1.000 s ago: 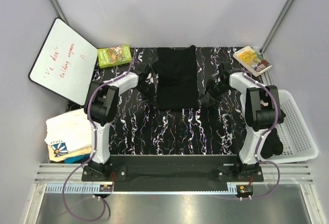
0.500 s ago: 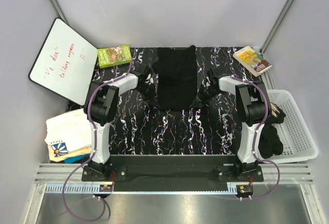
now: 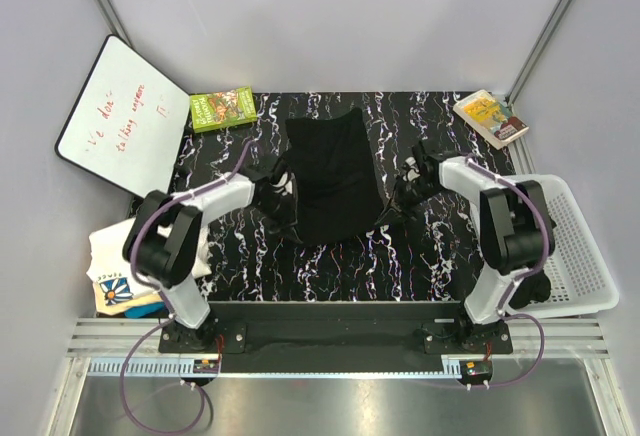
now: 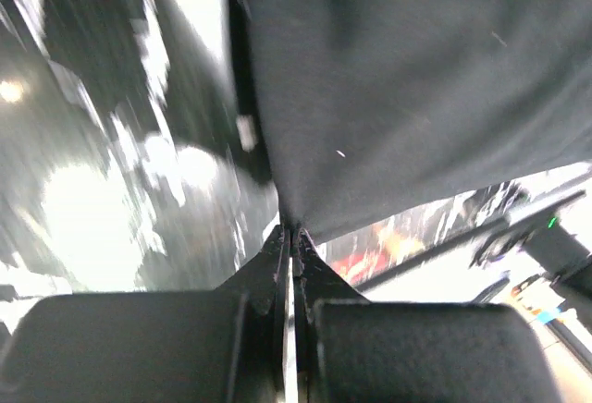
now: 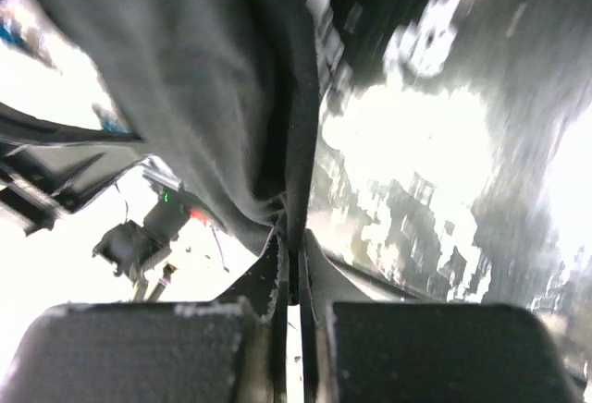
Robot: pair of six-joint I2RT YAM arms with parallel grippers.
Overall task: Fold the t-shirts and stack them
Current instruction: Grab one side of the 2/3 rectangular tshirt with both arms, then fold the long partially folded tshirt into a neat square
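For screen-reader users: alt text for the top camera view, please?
The left gripper and right gripper each pinch a near corner of a black t-shirt on a marbled table. Whiteboard and white tees at left, basket at right.

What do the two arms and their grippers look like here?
The left arm and right arm both have white links with bulky black joints. A purple cable runs along each one and loops down by its foot. The left gripper and right gripper are black and blocky.

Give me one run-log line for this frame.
stage: gripping for fold | item: black t-shirt | left fingers: shut on its near-left edge | right fingers: shut on its near-right edge
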